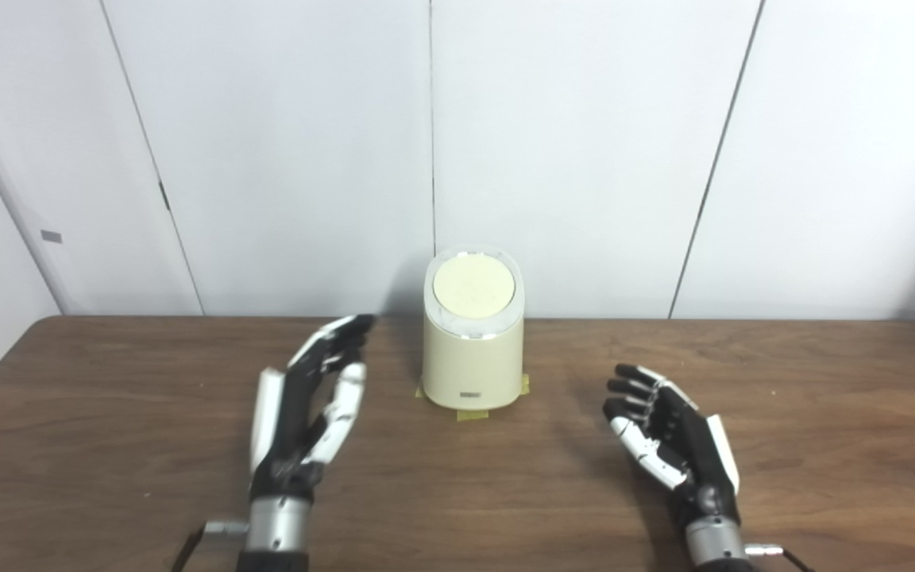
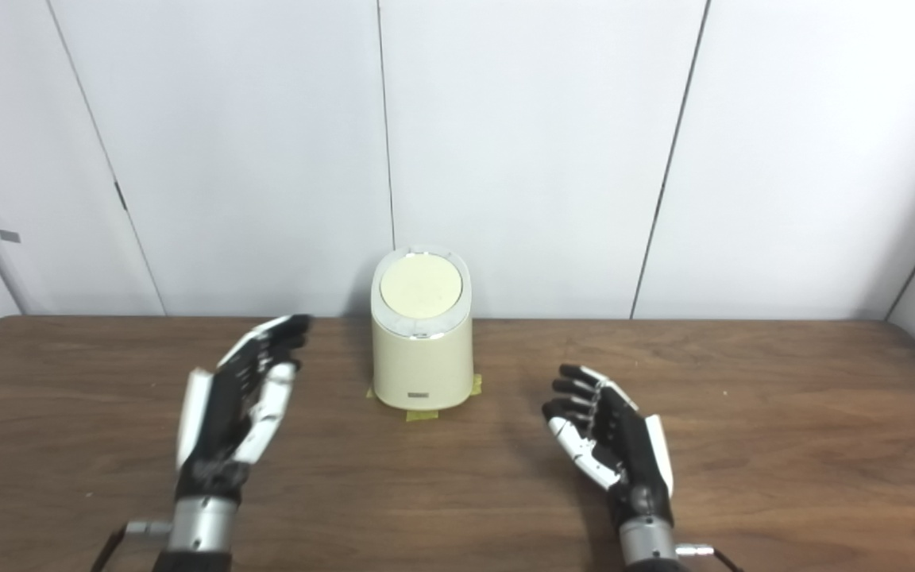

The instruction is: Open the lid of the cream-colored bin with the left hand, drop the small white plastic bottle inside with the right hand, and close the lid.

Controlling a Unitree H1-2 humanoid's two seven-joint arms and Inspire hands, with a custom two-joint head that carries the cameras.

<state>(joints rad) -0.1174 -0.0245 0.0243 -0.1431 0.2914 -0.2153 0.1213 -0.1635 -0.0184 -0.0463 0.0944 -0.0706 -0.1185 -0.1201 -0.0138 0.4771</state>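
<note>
The cream-colored bin [image 1: 473, 361] stands at the back middle of the brown table [image 1: 108, 445], its round lid [image 1: 473, 284] down and tilted toward me. My left hand [image 1: 306, 405] hovers left of the bin, fingers held together and bent forward, holding nothing. To the right of the bin my right hand [image 1: 672, 437] is part open too, palm turned inward, fingers slightly curled and empty. Both hands are apart from the bin. No small white plastic bottle shows in either view.
Yellow tape tabs [image 1: 469, 415] stick out from under the bin's base. White wall panels [image 1: 584, 159] rise right behind the table's far edge. Bare wood lies in front of the bin between my hands.
</note>
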